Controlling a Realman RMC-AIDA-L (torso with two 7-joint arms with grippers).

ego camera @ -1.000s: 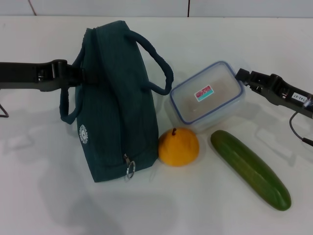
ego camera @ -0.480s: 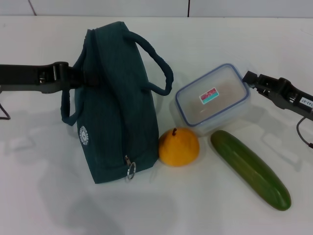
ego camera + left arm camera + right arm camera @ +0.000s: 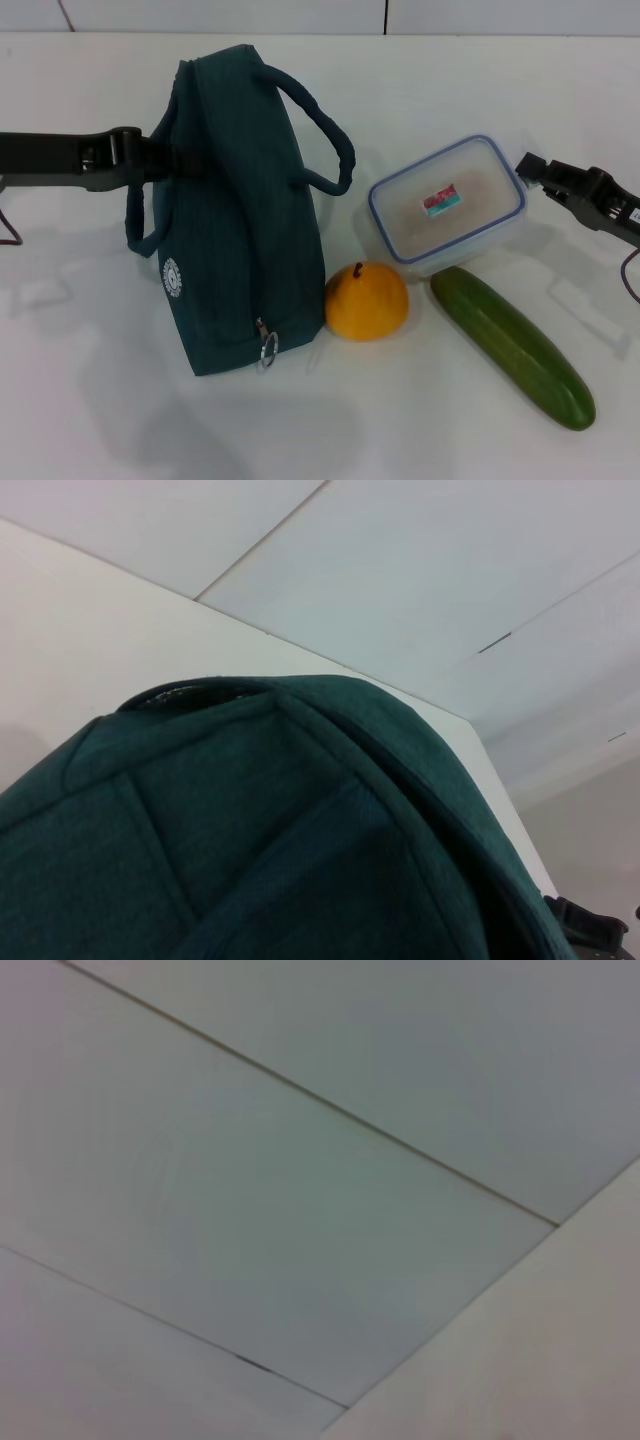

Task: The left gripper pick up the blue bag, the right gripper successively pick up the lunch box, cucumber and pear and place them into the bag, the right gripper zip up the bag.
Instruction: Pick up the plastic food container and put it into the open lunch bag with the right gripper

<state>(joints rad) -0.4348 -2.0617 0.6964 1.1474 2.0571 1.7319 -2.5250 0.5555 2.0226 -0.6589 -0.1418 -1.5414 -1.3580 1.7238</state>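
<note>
**Bag held upright at left, lunch box met by the right gripper**

The blue bag (image 3: 240, 215) is being kept upright at left of centre in the head view, its upper side being gripped by the left gripper (image 3: 165, 160), whose jaws are being clenched on the fabric. The zip pull ring (image 3: 267, 345) is hanging at the bag's lower corner. Just beside that corner the pear (image 3: 367, 301) is sitting, near the bag. The lunch box (image 3: 447, 204) is lying right of centre, its lower edge just beside the cucumber (image 3: 511, 345), which is stretching toward the lower right. The right gripper (image 3: 528, 167) is being held at the box's right end; its jaws are closed on the rim. Bare white table (image 3: 100, 400) is lying open along the lower left and across the top. In the left wrist view, the bag's fabric (image 3: 250, 830), pale wall panels, white table and a black gripper part are being shown.
</note>
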